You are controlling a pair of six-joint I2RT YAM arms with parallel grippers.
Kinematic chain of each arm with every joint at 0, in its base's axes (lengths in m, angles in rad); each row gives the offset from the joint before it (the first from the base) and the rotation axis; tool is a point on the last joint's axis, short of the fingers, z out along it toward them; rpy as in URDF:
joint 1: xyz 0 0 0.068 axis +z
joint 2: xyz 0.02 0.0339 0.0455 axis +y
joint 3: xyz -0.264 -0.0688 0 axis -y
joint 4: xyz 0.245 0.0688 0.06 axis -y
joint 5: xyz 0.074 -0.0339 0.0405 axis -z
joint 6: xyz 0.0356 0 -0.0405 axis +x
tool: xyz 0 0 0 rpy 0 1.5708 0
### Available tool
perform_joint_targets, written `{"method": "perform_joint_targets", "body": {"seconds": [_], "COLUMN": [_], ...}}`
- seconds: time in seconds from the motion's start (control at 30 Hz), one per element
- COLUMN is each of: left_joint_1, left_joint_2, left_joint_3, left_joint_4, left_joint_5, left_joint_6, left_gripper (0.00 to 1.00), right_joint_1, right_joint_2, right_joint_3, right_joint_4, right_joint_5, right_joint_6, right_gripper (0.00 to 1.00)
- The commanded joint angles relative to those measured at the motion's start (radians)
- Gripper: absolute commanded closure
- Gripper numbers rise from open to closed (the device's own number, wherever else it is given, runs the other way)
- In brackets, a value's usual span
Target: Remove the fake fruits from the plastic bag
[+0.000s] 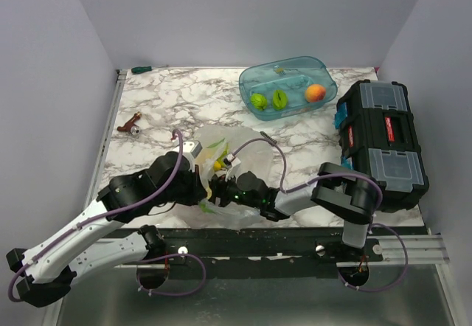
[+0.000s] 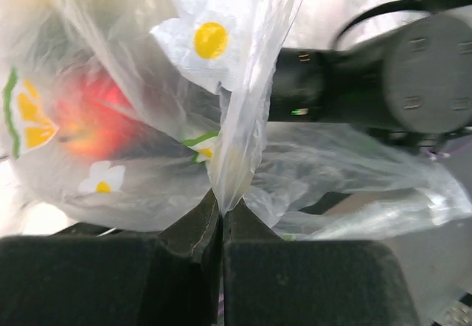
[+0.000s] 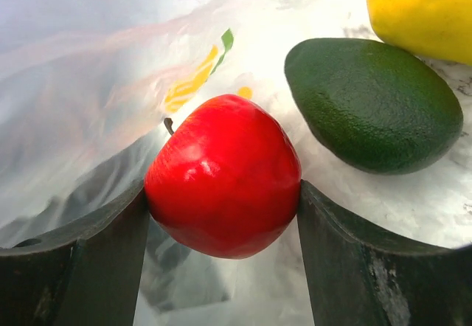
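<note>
The see-through plastic bag (image 1: 243,156) with lemon-slice and leaf print lies at the near middle of the marble table. My left gripper (image 1: 198,165) is shut on a fold of the bag (image 2: 243,119) and holds it up. My right gripper (image 1: 225,186) is inside the bag, shut on a glossy red apple (image 3: 223,175) that touches both fingers. A dark green avocado (image 3: 372,105) and a yellow fruit (image 3: 420,9) lie just beyond it inside the bag. The red fruit also shows blurred through the film in the left wrist view (image 2: 96,116).
A teal-blue oval tub (image 1: 287,88) at the back holds two green fruits (image 1: 269,99) and an orange peach-like ball (image 1: 316,92). A black toolbox (image 1: 380,141) stands at the right. A small red and metal tool (image 1: 131,125) lies at the left.
</note>
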Motion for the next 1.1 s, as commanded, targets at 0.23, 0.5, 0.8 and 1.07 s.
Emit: {"method": "perform_joint_targets", "body": {"seconds": [0.23,0.5,0.8,1.07], "left_joint_1": [-0.003,-0.005,-0.005,-0.005], "left_joint_2": [-0.103,-0.123,-0.132,-0.097], "left_joint_3": [-0.059,-0.092,-0.115,-0.12], "left_joint_4": [-0.257,-0.223,-0.152,-0.143], "left_joint_5": [-0.215,-0.18,-0.114,-0.067], "left_joint_6": [0.001,0.031,0.047,0.069], "left_gripper": [1.0,1.0,1.0,1.0], "right_joint_1": [0.009,0.009,0.006,0.003], "right_joint_2": [-0.294,-0.492,-0.604,-0.549], "right_joint_3": [-0.031,-0.058,-0.061,0.064], "right_joint_4": [-0.349,-0.573,-0.749,-0.631], "right_joint_5": [-0.004,0.192,0.48,0.347], "right_joint_6": [-0.167,-0.227,-0.226,-0.241], "right_gripper": [0.89,0.97,0.99,0.99]}}
